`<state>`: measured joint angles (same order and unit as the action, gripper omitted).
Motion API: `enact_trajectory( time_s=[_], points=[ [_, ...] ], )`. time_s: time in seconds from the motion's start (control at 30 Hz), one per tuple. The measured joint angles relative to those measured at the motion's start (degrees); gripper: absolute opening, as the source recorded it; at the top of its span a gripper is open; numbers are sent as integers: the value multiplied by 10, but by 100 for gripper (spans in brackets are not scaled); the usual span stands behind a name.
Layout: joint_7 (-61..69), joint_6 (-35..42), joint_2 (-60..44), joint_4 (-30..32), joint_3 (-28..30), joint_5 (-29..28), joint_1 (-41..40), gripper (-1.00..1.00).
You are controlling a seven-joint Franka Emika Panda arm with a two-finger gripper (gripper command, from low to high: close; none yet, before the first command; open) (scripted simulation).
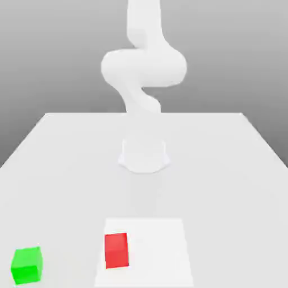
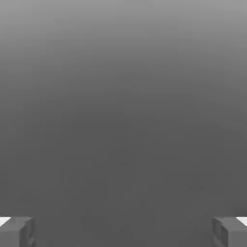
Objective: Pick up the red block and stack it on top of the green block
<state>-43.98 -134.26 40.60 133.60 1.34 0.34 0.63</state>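
Two blocks sit on the near part of a white tabletop [image 1: 67,169], well apart from the base of a Franka Emika Panda arm [image 1: 144,67] at the far side. The red block [image 1: 116,250] rests on a paler square patch [image 1: 157,253], close to its edge on the exterior view's left. The green block [image 1: 27,265] stands apart from it, farther toward the exterior view's left and a touch nearer. In the hand view, the two-finger gripper [image 2: 123,232] is spread wide, with nothing between its fingers. Stacking has yet to begin, and the coming move appears to turn on reach: the red block lies on the near side of the arm's base, slightly toward the exterior view's left, so the gripper likely needs to travel nearer and then down over it.
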Motion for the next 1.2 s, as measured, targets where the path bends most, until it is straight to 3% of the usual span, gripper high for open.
enact_trajectory(
  time_s=[0.53,0.73,0.9,0.93,1.2],
  points=[
    [125,-159,-336,117,62,30,16,0],
    [160,-219,-460,158,69,25,3,0],
    [188,-300,-563,151,47,56,-14,0],
    [192,-316,-582,148,40,62,-19,-100],
    [188,-307,-572,150,43,56,-18,-100]
  ],
)
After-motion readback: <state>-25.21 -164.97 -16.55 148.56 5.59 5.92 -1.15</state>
